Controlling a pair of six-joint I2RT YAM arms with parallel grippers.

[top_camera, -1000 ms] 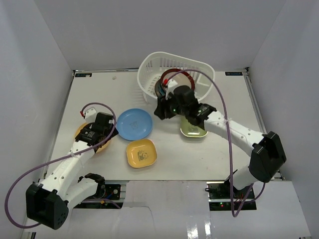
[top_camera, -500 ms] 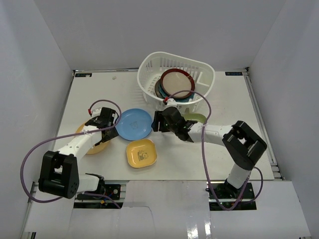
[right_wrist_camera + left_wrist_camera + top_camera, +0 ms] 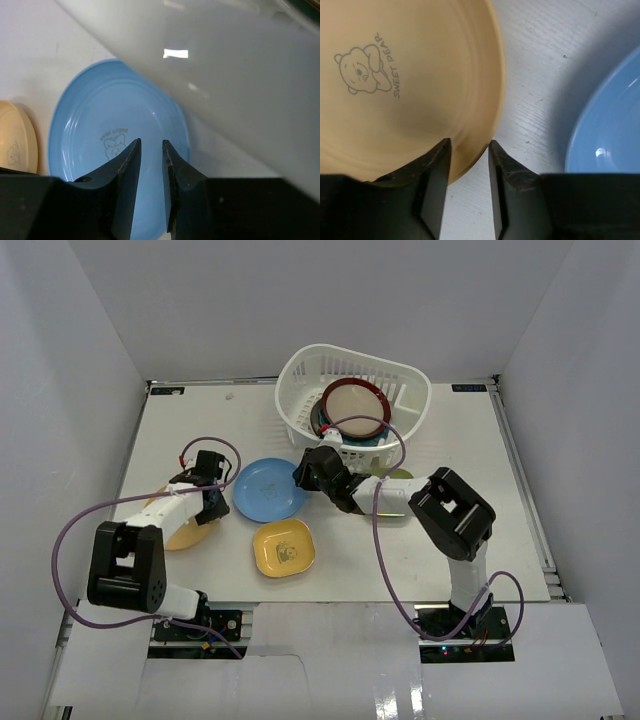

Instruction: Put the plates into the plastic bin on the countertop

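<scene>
The white plastic bin [image 3: 300,390] stands at the back of the countertop [image 3: 190,430] and holds a maroon-rimmed beige plate [image 3: 352,405] on top of others. A light blue plate [image 3: 262,490] lies flat left of centre. My right gripper [image 3: 303,476] hovers low over its right part [image 3: 100,125], jaws [image 3: 151,147] a narrow gap apart with only blue showing between them. My left gripper [image 3: 218,502] straddles the rim of the orange-yellow plate [image 3: 410,75]: one finger over the plate, one outside it, white table showing in the gap [image 3: 468,150].
A yellow square plate [image 3: 283,547] lies near the front centre. A green plate [image 3: 398,478] peeks out from behind the right arm. The bin's wall [image 3: 225,75] looms close above the right gripper. The light blue plate [image 3: 610,130] lies just right of the left gripper.
My right gripper has left the bin and moved left and down to the light blue plate's right edge. My left gripper has settled at the orange-yellow plate's rim. Both pairs of jaws have narrowed.
</scene>
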